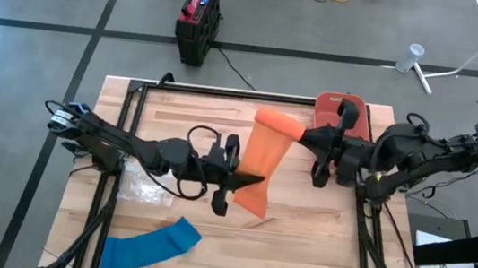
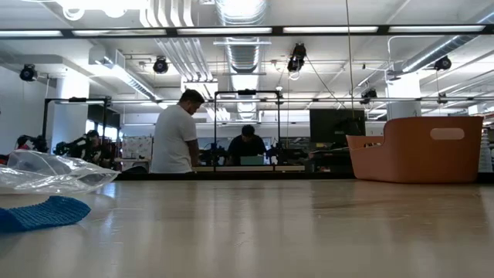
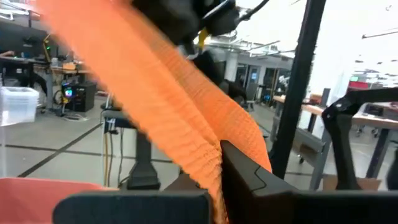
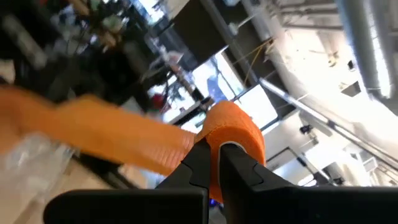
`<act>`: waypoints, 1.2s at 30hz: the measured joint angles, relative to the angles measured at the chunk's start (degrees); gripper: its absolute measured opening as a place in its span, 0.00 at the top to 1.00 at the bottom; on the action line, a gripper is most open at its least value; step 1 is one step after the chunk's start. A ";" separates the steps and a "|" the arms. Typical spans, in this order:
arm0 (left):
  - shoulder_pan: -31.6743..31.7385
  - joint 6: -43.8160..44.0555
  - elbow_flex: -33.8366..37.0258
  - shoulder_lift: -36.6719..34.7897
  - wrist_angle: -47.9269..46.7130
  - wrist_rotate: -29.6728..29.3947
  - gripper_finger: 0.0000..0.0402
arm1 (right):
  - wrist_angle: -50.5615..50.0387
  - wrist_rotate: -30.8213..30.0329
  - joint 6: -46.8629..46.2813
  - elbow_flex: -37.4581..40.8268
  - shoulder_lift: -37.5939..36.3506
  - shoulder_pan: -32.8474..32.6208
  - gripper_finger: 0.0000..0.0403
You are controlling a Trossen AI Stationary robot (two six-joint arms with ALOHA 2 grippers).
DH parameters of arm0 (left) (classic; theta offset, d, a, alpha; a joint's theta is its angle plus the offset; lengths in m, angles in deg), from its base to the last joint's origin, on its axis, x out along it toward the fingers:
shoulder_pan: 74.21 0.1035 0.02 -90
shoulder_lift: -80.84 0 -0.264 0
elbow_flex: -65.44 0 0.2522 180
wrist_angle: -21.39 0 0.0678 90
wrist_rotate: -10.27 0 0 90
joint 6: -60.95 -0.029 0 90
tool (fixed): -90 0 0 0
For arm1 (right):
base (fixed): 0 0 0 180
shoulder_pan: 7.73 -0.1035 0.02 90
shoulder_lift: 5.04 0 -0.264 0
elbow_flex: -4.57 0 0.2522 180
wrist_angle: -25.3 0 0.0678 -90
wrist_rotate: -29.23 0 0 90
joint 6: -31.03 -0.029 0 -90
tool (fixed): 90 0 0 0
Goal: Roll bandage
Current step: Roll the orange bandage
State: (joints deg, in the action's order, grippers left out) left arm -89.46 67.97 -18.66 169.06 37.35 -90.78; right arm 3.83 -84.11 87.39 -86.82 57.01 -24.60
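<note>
- While both arms were above the table, the orange bandage hung stretched between them
- Left gripper was closed on its loose end
- Right gripper was closed on the rolled end
- Blue bandage lay near the front edge

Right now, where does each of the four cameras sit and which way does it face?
High view: overhead, straight down on the table; both arms show.
Low view: table height, facing the room; no arm shows.
Left wrist view: past its own fingers, shut on the orange bandage.
Right wrist view: past its own fingers, gripping the bandage's rolled end.
Shared: both wrist views and the high view show the bandage.
</note>
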 joint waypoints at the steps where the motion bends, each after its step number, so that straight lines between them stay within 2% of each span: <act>1: -0.40 0.00 -0.15 0.00 0.08 0.00 1.00 | -0.80 -0.42 -0.01 0.03 0.07 0.01 0.98; 12: -3.76 -0.53 -2.08 -1.31 0.87 0.03 1.00 | -7.25 -0.65 -3.19 0.44 -0.05 -0.02 0.98; 20: -3.78 -0.78 -4.74 -1.33 0.46 0.02 1.00 | -16.19 1.38 -11.83 1.14 2.31 -0.02 0.98; 27: -3.76 -0.68 -4.86 -1.33 0.45 -0.40 1.00 | -17.68 4.22 -15.42 2.35 3.86 -0.02 0.98; 33: -3.76 -0.57 -4.82 -1.33 -0.38 -0.37 0.97 | -16.99 3.73 -17.58 2.42 4.45 0.01 0.98; 36: -3.77 -1.15 -4.67 -1.34 -1.30 2.14 0.97 | -14.37 3.63 -18.40 2.27 3.97 0.01 0.98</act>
State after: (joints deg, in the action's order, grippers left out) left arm -93.23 66.82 -23.33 167.72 36.05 -88.63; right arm -10.54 -80.48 68.99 -84.54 60.98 -24.60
